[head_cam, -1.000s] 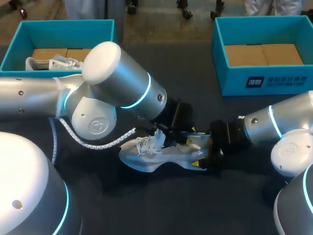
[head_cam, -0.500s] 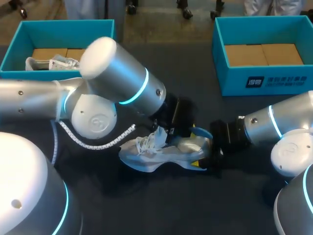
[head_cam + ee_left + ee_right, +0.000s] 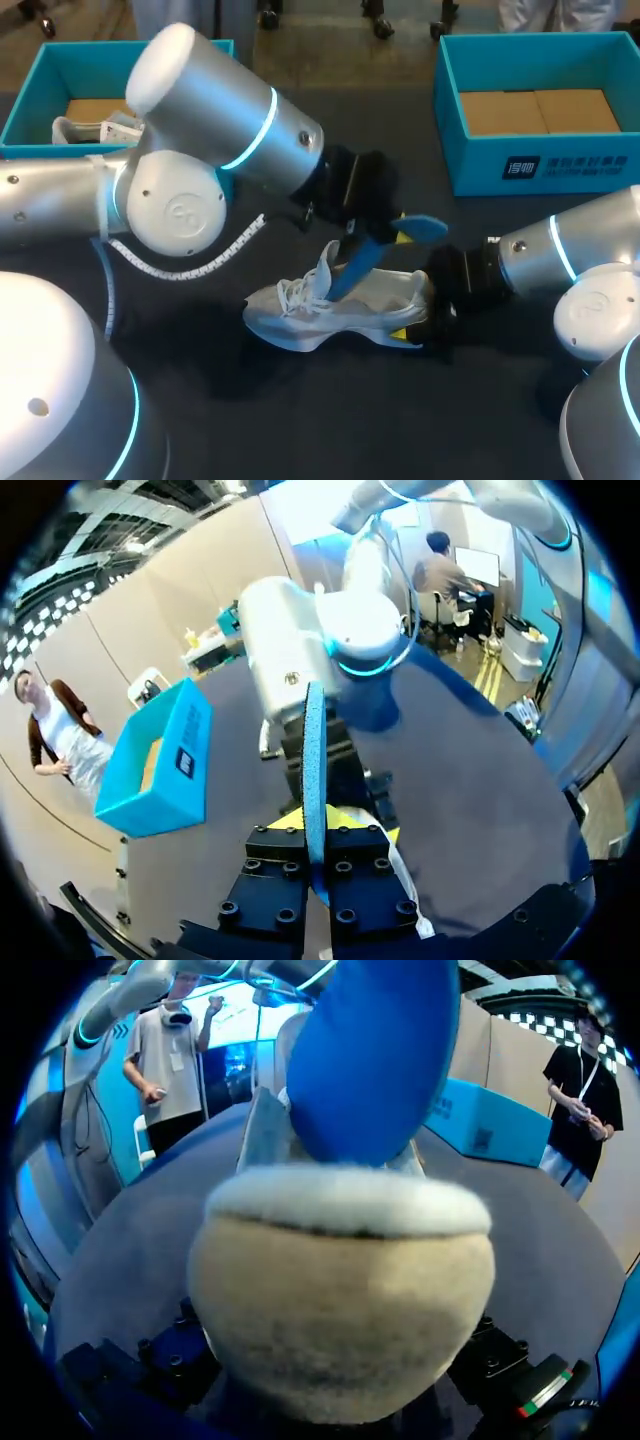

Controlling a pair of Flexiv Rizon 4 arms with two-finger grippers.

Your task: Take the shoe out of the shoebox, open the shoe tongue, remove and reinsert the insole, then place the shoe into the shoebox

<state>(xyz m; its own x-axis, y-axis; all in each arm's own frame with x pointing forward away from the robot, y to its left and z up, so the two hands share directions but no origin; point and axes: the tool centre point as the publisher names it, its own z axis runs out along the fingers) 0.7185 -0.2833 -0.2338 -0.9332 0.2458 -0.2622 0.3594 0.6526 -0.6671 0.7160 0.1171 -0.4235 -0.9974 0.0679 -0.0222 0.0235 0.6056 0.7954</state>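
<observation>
Two arms | left end effector pinches insole half-out | right end effector clamps shoe heel

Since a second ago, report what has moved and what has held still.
The left arm rose and pulled back with its jaws shut on the blue insole, drawing it up out of the shoe; only the lower end is still inside. The shoe did not shift, and the right arm kept its jaws on the heel.

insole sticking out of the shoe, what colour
Plain blue. Clearest in the head view, where the left gripper holds the insole partly out of the white shoe.
</observation>
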